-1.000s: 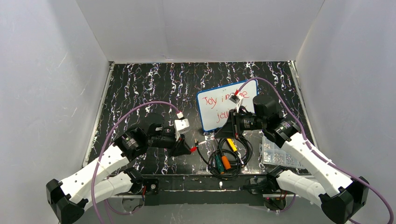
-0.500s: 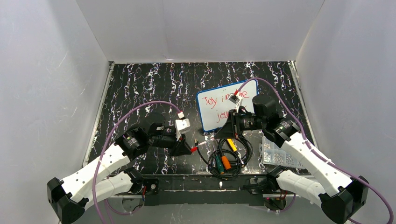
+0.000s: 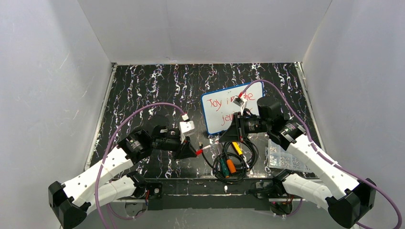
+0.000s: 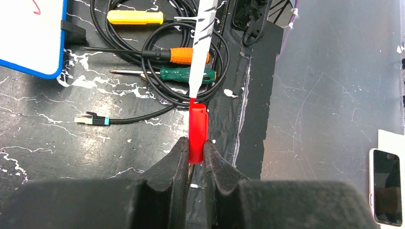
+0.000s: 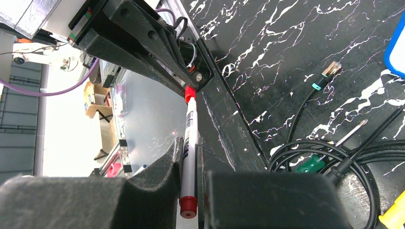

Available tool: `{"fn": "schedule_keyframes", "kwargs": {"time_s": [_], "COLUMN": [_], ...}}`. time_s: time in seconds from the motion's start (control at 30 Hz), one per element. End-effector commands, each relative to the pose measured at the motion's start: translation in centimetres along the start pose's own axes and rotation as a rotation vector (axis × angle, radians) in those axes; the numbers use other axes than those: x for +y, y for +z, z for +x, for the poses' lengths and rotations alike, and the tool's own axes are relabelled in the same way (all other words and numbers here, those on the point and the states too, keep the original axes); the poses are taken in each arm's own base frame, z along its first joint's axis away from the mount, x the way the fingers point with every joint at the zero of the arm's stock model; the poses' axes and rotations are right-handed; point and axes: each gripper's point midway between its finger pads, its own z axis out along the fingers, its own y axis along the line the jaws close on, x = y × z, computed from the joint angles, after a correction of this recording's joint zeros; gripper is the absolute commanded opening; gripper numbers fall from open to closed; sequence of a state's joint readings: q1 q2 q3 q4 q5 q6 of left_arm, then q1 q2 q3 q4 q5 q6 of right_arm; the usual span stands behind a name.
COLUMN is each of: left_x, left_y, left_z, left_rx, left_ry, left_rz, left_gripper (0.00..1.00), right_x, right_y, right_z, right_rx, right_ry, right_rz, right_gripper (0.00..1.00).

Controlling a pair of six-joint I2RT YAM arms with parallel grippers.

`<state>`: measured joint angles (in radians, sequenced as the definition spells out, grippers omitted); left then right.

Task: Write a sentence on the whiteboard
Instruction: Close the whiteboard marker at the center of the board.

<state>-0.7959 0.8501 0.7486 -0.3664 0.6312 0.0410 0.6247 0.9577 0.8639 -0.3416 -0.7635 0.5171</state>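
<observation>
The whiteboard [image 3: 216, 119], white with a blue rim, lies at the table's middle right; its corner shows in the left wrist view [image 4: 28, 38]. The sentence [image 3: 220, 104] is red lettering in two lines, partly hidden by my right arm. My right gripper [image 3: 224, 137] [image 5: 190, 145] is shut on a white marker [image 5: 191, 129] [image 4: 204, 33]. My left gripper [image 3: 193, 151] [image 4: 194, 143] is shut on the red cap [image 4: 198, 126] [image 5: 189, 91]. The marker's tip sits at the cap's mouth, in front of the board.
A black coiled cable [image 3: 248, 155] lies near the front edge with yellow [image 4: 133, 17], orange [image 4: 184, 56] and green [image 4: 191, 74] screwdrivers. A network plug [image 4: 90, 119] lies beside them. A clear screw box [image 3: 284, 160] sits at front right. White walls enclose the table.
My right arm has stayed almost still, keeping the marker against the cap. The left arm has barely moved.
</observation>
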Motion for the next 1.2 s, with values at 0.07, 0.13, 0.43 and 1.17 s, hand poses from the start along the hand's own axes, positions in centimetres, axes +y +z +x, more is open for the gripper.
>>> {"fn": "schedule_keyframes", "kwargs": {"time_s": [0.07,0.13,0.43,1.17], "left_x": [-0.7,-0.7,-0.7,-1.4], "left_y": [-0.2,-0.1,0.0,-0.2], "left_z": [-1.2,-1.3,-1.4,-2.3], "left_rx": [-0.025,-0.023,-0.024,-0.054], "left_ry": [0.023,0.022,0.023,0.052], "left_rz": [0.03,0.035,0.038,0.073], "left_gripper": [0.0,0.0,0.0,0.0], "right_x": [1.1,1.1,0.9,0.3], "right_y": [0.0,0.1,0.3,0.8], "right_z": [-0.3,-0.2,0.4,0.8], "right_rx": [0.003,0.008,0.032,0.056], "right_ry": [-0.041,-0.04,-0.031,-0.021], "right_rz": [-0.047,-0.051,-0.058,-0.06], "right_gripper": [0.01,0.01,0.01,0.01]}}
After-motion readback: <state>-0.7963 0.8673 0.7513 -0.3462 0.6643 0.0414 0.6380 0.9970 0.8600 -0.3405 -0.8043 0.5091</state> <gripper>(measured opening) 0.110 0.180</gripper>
